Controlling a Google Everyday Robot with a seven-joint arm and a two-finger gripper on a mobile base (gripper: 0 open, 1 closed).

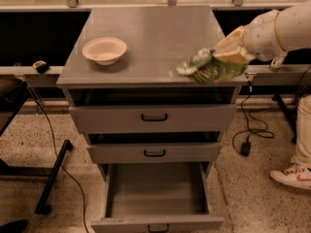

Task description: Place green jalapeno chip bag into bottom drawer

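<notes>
Three grey drawers are stacked in the metal cabinet [155, 30] at the middle of the view. At far left a small dark object [40, 66] sits on the ledge beside the cabinet. Below it a black cable [52, 142] trails down to the speckled floor past a black stand leg [54, 174].

On the left part of the cabinet top stands a white bowl [104, 50], upright and apart from everything else. The top drawer [153, 118] and middle drawer [154, 153] each show a small black handle. The bottom drawer [155, 188] is pulled well out, and its grey floor is in view.

Further right, the green jalapeno chip bag [210, 70] hangs at the front right edge of the cabinet top, well above the bottom drawer. Its white and dark green print is too small to read. The gripper [221, 56] is clamped on the bag's upper right side, its tan fingers [232, 46] pinching the foil. The white arm [274, 30] reaches in from the right edge.

Lower right, a black cord with a plug block [245, 147] lies on the floor, and a white sneaker [291, 175] with red trim stands near the edge.
</notes>
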